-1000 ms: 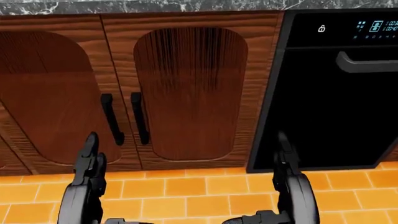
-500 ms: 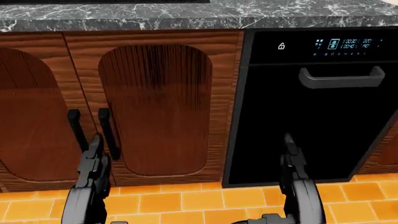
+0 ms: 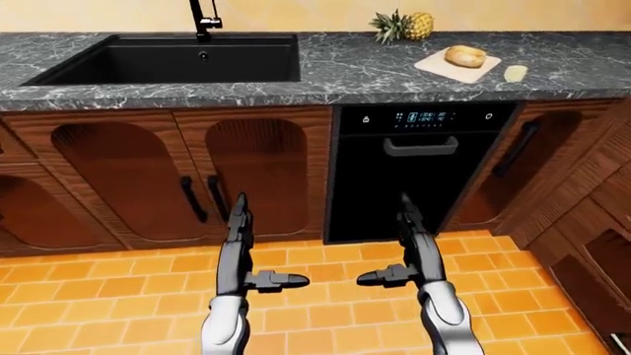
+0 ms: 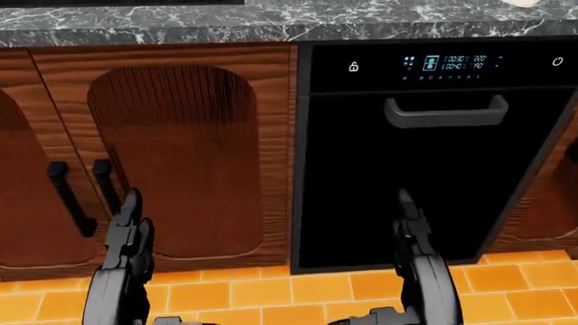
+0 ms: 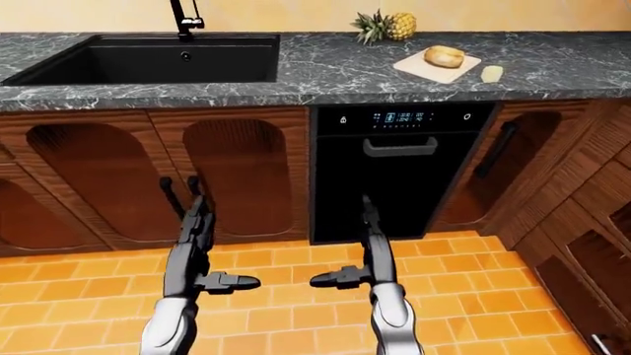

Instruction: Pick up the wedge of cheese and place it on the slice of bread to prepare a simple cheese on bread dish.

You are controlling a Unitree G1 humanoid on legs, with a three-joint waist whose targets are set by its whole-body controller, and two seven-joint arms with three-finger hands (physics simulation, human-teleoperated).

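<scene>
The pale yellow cheese wedge [image 3: 515,72] lies on the grey marble counter [image 3: 355,70] at the upper right of the left-eye view. Just left of it, a golden piece of bread [image 3: 464,55] rests on a light cutting board [image 3: 439,66]. Both are far above my hands. My left hand [image 3: 248,251] and right hand [image 3: 399,251] hang low over the orange floor, fingers straight and thumbs turned inward. Both are open and hold nothing. In the head view cabinet fronts and my hands show.
A black sink [image 3: 59,70] with a faucet [image 3: 204,16] is set into the counter at the upper left. A pineapple [image 3: 409,26] stands beyond the board. Below are wooden cabinet doors [image 3: 257,170], a black built-in appliance [image 3: 414,192] and more cabinets [image 3: 592,222] at right.
The camera has moved: in the head view the cabinets and black appliance slid left and the counter edge came in at the top. My hands keep the same open pose.
</scene>
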